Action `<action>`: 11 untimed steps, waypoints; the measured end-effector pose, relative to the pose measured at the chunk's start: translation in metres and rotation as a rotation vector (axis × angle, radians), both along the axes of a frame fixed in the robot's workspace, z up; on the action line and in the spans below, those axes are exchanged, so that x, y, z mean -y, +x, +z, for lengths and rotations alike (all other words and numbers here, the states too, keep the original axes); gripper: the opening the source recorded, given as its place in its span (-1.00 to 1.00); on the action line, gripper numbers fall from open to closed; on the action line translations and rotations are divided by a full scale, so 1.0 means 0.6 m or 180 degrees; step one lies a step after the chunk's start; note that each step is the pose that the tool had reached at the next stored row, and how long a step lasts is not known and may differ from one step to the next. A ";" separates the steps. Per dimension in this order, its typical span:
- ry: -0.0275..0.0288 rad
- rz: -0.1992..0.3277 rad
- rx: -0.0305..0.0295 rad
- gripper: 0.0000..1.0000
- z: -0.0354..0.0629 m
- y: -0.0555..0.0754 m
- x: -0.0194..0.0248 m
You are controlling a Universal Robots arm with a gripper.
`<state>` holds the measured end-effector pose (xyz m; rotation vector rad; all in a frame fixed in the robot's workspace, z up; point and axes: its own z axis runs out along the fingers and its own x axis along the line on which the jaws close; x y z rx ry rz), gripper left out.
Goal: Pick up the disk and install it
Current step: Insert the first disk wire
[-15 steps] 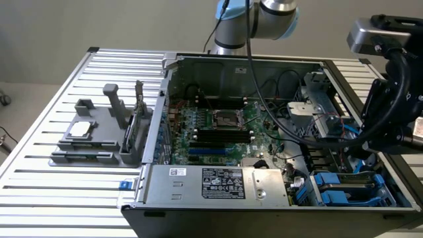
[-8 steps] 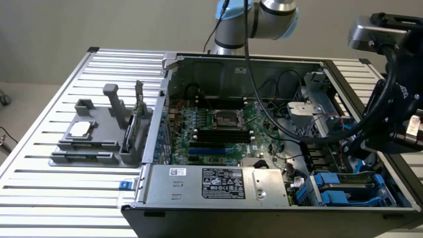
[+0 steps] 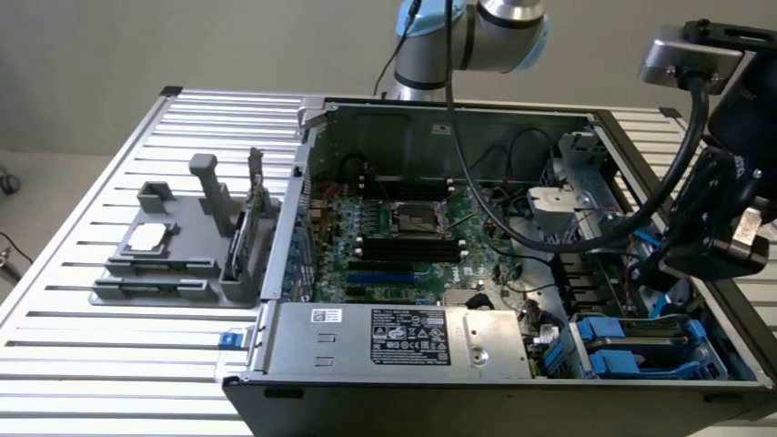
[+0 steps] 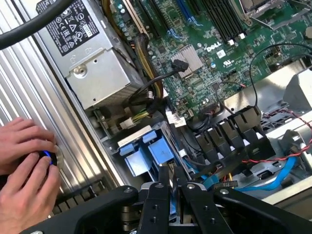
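Open computer case (image 3: 486, 401) on the slatted metal worktop (image 3: 109, 382). In the exterior view you find the claw (image 3: 656, 273) hanging over the drive bay at the case corner on the exterior view's right, beside the labelled power supply box (image 3: 401, 337). The wrist view shows you the claw (image 4: 171, 178) directly above the disk (image 4: 146, 158), which is seated in that bay and recognisable by its blue carrier frame. The disk (image 3: 620, 346) lies just beside the power supply box (image 4: 87, 53) and below the green motherboard (image 4: 209, 63). The claw is together, but you cannot tell whether it is clamped on anything. Outside the case wall, a person's hand (image 4: 19, 141) and a second hand (image 4: 27, 200) rest on the worktop slats, pinching a small dark round item. A grey fixture (image 3: 170, 255) stands well apart, on the exterior view's left.
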<state>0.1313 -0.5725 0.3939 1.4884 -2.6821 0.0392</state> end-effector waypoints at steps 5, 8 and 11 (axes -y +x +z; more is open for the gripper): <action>0.0000 -0.0220 0.0000 -0.63 0.000 0.000 0.0000; 0.0001 -0.0361 0.0000 -0.63 0.000 0.000 0.0000; 0.0001 -0.0505 0.0000 -0.63 0.000 0.000 0.0000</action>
